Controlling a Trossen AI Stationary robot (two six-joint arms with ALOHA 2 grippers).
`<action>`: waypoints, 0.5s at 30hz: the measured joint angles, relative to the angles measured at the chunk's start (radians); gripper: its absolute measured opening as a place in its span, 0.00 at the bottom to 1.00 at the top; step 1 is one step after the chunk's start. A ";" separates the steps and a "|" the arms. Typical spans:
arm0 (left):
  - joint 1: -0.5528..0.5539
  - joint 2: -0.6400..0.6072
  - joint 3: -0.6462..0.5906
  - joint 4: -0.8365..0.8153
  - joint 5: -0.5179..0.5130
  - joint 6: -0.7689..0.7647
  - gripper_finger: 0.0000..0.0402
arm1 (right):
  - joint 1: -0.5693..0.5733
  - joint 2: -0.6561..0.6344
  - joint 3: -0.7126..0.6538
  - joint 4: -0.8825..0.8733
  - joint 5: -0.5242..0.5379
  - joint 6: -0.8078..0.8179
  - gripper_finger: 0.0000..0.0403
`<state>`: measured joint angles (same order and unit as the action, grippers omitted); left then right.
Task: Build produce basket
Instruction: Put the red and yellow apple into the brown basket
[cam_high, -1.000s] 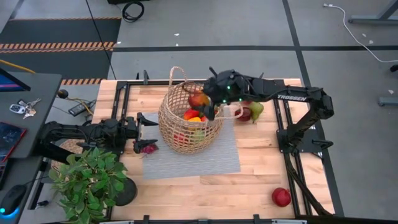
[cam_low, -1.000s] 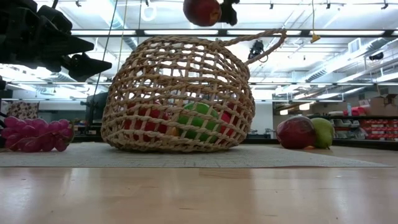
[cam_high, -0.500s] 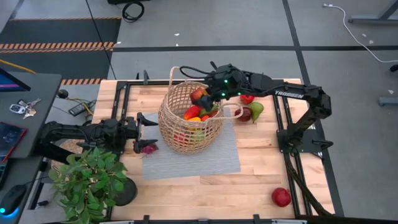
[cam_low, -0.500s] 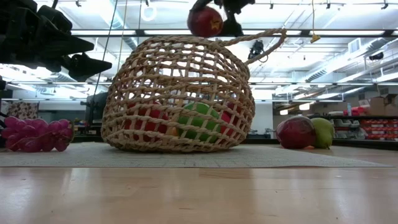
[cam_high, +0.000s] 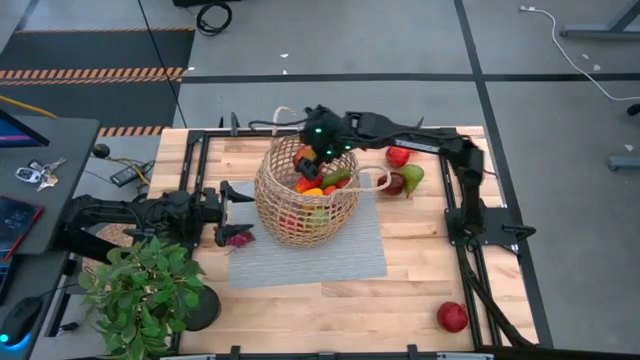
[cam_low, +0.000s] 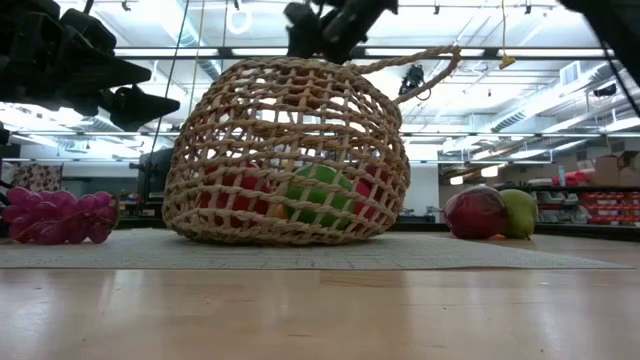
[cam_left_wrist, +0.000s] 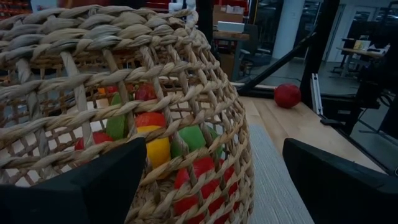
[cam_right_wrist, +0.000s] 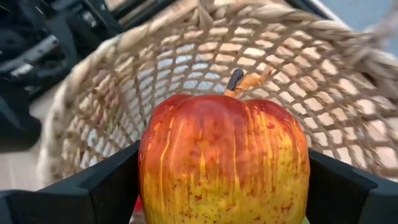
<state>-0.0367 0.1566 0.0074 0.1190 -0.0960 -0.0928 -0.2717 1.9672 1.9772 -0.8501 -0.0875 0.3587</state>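
- The right claw (cam_high: 318, 150) pinches a red-yellow apple (cam_right_wrist: 222, 165) over the open mouth of the basket (cam_high: 305, 200), which sits on the grey mat (cam_high: 330, 262) on the desk.
- Best to lower it inside the rim before letting go, clear of the loop handle.
- The left claw (cam_high: 228, 197) waits spread beside the basket.

I read site as workshop or lab, probably: concrete floor (cam_high: 330, 40) with hazard-striped tape (cam_high: 95, 74), exposed ceiling ducting (cam_low: 560, 90), storage shelving (cam_low: 600, 205), wooden worktable (cam_high: 400, 290).
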 joint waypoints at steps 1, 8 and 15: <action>0.000 0.000 0.000 -0.001 0.000 0.000 0.96 | -0.005 0.025 0.032 -0.021 -0.010 -0.017 0.91; 0.000 0.000 0.000 -0.001 0.000 0.000 0.96 | -0.039 0.145 0.133 -0.083 -0.013 -0.146 0.91; 0.000 0.000 0.000 -0.001 0.000 0.000 0.96 | -0.037 0.199 0.133 -0.092 -0.021 -0.340 0.91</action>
<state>-0.0364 0.1570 0.0074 0.1178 -0.0963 -0.0925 -0.3084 2.1658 2.1104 -0.9421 -0.1085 0.0182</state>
